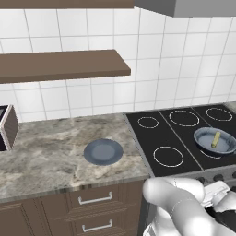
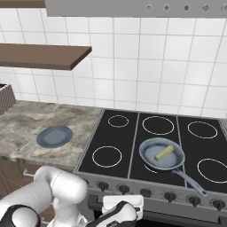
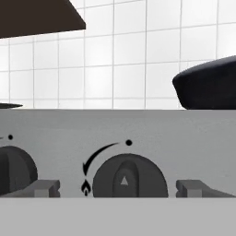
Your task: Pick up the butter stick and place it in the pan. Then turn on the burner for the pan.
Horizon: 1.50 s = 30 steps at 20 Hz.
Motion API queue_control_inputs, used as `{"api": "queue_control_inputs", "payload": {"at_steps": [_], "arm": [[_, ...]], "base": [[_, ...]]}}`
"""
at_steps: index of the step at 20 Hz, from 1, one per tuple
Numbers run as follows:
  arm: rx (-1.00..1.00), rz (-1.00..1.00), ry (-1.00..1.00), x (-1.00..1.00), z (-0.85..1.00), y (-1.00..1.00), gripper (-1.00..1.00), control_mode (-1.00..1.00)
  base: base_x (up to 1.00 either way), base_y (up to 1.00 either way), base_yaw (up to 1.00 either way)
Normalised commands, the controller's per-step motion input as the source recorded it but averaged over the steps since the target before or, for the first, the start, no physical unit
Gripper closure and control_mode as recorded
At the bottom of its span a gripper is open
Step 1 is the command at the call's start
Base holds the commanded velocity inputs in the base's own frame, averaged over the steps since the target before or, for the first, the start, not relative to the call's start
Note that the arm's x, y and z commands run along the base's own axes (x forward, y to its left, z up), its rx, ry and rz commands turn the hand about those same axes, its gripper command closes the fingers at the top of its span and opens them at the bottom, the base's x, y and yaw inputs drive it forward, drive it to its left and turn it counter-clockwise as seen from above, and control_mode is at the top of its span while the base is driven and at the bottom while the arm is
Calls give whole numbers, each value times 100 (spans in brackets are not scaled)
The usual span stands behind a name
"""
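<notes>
The pale-yellow butter stick (image 1: pixel 215 139) (image 2: pixel 163 153) lies inside the grey-blue pan (image 1: pixel 203 138) (image 2: pixel 146 156). The pan rests on a front burner (image 2: pixel 150 168) of the black cooktop, its dark handle pointing toward the front right. My gripper (image 3: pixel 119 189) is low in front of the stove's grey control panel and is open. A dark round knob (image 3: pixel 129 177) with a flame mark sits between its fingertips (image 3: pixel 44 188), which stand clear of it on both sides. In the hand view the pan (image 3: pixel 212 87) shows as a dark shape above the panel.
A flat blue-grey plate (image 1: pixel 103 151) (image 2: pixel 54 136) lies on the marble counter left of the cooktop. A row of knobs (image 2: pixel 146 192) lines the stove front, with a neighbouring knob (image 3: pixel 14 170) close to the left. A wooden shelf (image 1: pixel 64 64) hangs above the counter; drawers (image 1: pixel 94 199) are below.
</notes>
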Motion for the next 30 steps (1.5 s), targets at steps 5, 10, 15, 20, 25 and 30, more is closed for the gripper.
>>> {"api": "queue_control_inputs", "payload": {"at_steps": [5, 10, 15, 20, 25, 30], "arm": [[0, 0, 0, 11, -8, 1, 100, -100], [0, 0, 0, 15, 0, 3, 100, -100], [-6, 0, -2, 4, 0, 1, 100, -100], [-32, 0, -9, -2, 0, 4, 100, -100], [-43, 0, -11, -8, 0, 4, 100, -100], [-54, 0, -9, -10, 4, 11, 100, -100]], "base": [[0, 0, 0], [0, 0, 0], [0, 0, 0], [0, 0, 0], [0, 0, 0], [0, 0, 0]]}}
